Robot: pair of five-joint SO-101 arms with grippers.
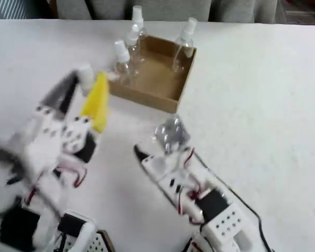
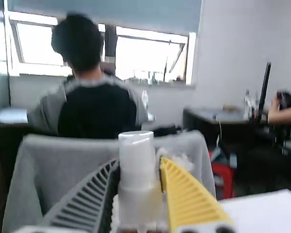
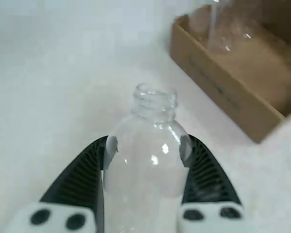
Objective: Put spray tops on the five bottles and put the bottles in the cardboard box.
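Note:
A white spray top (image 2: 135, 171) stands between the grey and yellow fingers of my left gripper (image 2: 136, 199), which is shut on it. In the high view that gripper (image 1: 89, 86) hovers just left of the cardboard box (image 1: 147, 97), with the spray top (image 1: 85, 73) at its tip. My right gripper (image 3: 145, 194) is shut on a clear bottle (image 3: 144, 160) whose threaded neck is bare. This bottle (image 1: 170, 134) is held in front of the box by the right gripper (image 1: 165, 149). Several capped bottles (image 1: 184, 44) stand in the box.
The white table (image 1: 262, 105) is bare to the right of the box and the arms. A box wall (image 3: 223, 92) shows beyond the held bottle. Behind the table stands a grey chair back (image 2: 53, 165).

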